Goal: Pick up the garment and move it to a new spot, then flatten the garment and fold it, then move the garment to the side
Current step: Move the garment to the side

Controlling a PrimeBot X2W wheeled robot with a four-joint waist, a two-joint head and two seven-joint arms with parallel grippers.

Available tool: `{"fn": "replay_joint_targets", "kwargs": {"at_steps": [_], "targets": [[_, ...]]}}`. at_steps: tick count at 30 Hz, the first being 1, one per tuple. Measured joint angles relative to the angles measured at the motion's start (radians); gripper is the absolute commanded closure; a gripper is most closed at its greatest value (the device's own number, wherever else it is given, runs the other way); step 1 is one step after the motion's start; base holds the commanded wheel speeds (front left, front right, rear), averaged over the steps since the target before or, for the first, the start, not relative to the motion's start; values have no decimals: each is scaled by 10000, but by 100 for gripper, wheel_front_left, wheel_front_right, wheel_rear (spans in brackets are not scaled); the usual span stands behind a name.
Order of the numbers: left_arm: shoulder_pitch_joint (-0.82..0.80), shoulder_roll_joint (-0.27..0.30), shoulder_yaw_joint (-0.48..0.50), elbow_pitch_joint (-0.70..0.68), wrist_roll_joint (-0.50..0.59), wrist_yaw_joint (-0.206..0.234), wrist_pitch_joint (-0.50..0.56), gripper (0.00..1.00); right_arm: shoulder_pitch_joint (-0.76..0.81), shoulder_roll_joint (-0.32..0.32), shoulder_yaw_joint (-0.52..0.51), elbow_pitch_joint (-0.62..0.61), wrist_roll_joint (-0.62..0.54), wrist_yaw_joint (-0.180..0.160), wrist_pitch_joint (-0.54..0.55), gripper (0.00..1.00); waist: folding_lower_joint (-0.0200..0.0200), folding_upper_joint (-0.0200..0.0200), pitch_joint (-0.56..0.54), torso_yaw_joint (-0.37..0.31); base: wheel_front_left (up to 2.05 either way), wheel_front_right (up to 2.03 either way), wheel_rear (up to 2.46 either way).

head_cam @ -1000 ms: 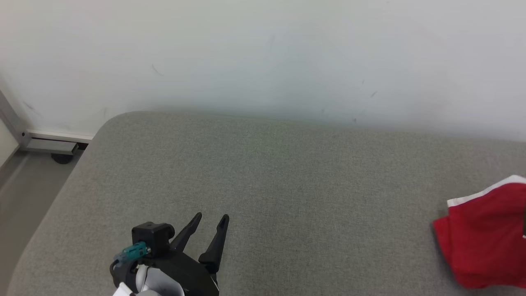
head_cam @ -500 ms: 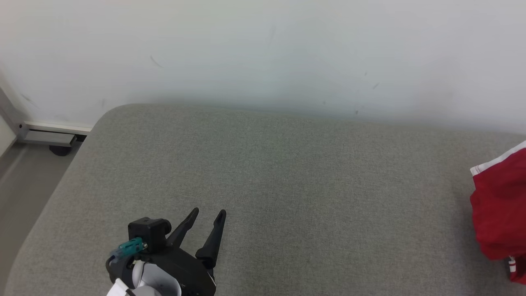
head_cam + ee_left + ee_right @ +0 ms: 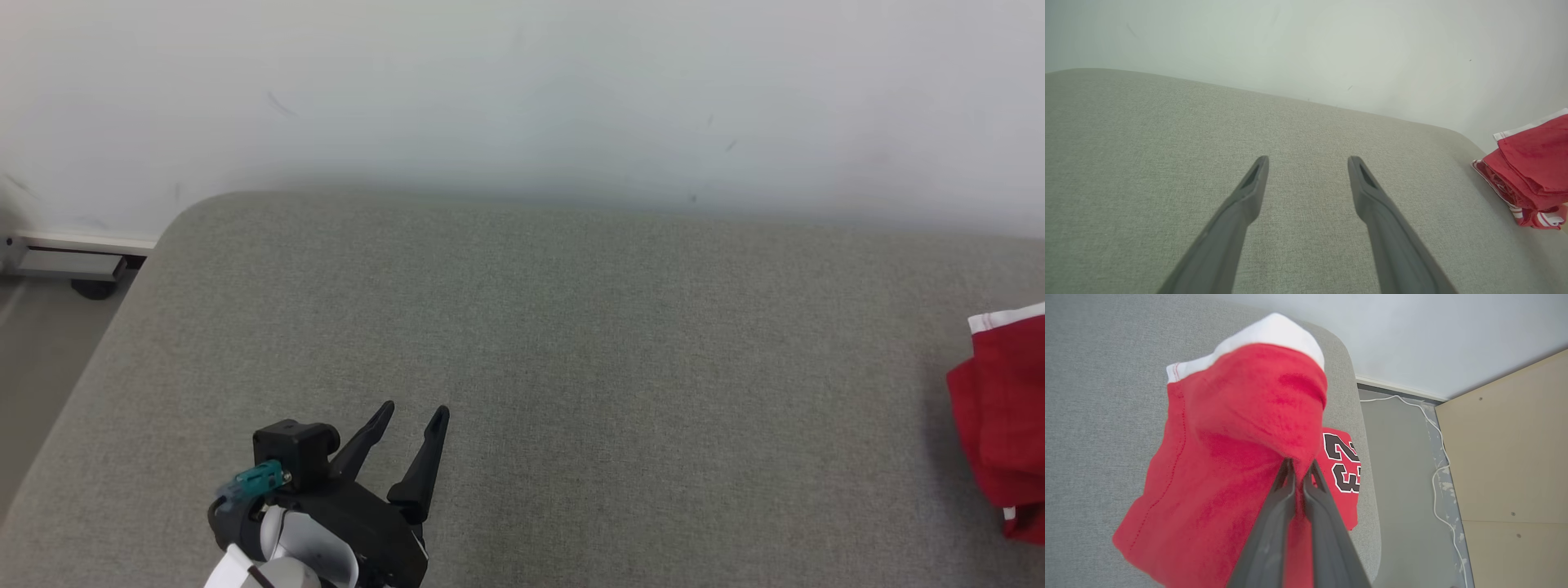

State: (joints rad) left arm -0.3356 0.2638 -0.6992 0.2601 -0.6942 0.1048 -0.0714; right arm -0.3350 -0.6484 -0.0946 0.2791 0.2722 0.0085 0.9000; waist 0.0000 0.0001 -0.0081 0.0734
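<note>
— Where was the garment [image 3: 1229, 437] found?

— It was seen at the right end of the grey cushion [image 3: 571, 327], close to its rounded edge. Red cloth with a white band was bunched up there, and a panel printed with the number 23 [image 3: 1343, 461] was spread flat beside the cushion's edge.

— And how was it being held?

— A fold of the red cloth was pinched between the closed fingers of the right gripper [image 3: 1300, 463], with almost no gap left between them. Whether the whole garment was lifted clear of the cushion could not be told.

— What was noted of the left gripper [image 3: 415, 408]?

— It was held over bare cushion at the lower left of the head view, well apart from the garment. Its fingers were spread wide, and nothing was gripped between them.

— Was anything else recorded?

— A pale wall [image 3: 522, 82] was seen behind the cushion. Past the cushion's end, a white cable [image 3: 1437, 473] was seen lying on a grey floor [image 3: 1400, 457] beside a beige panel [image 3: 1506, 437].
</note>
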Motion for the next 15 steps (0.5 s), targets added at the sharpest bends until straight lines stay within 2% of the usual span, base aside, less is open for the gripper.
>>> {"fn": "replay_joint_targets", "kwargs": {"at_steps": [2,3,4,5,9,15], "targets": [[-3,4,-8,-58,4,0,8,0,127,-180,56,69,-188,21,-119,100,0,0,78,-33,0,0,0],[-15,10,-15,-84,13,0,23,0,202,-232,77,61,-309,21,-155,84,0,0,120,-47,0,0,0],[-31,10,-27,-102,46,0,59,0,239,-261,105,67,-403,21,-257,20,0,0,166,-61,0,0,0],[-51,12,-44,-113,65,-2,94,0,244,-272,119,67,-497,10,-336,0,0,0,210,-72,0,0,0],[-277,82,-48,-132,86,-2,105,0,207,-382,311,90,-997,-100,-754,0,0,0,412,-129,0,0,0],[-453,63,-96,-77,92,-33,198,0,178,-391,370,219,-1312,-499,-1139,0,0,0,478,-166,0,0,0]]}}
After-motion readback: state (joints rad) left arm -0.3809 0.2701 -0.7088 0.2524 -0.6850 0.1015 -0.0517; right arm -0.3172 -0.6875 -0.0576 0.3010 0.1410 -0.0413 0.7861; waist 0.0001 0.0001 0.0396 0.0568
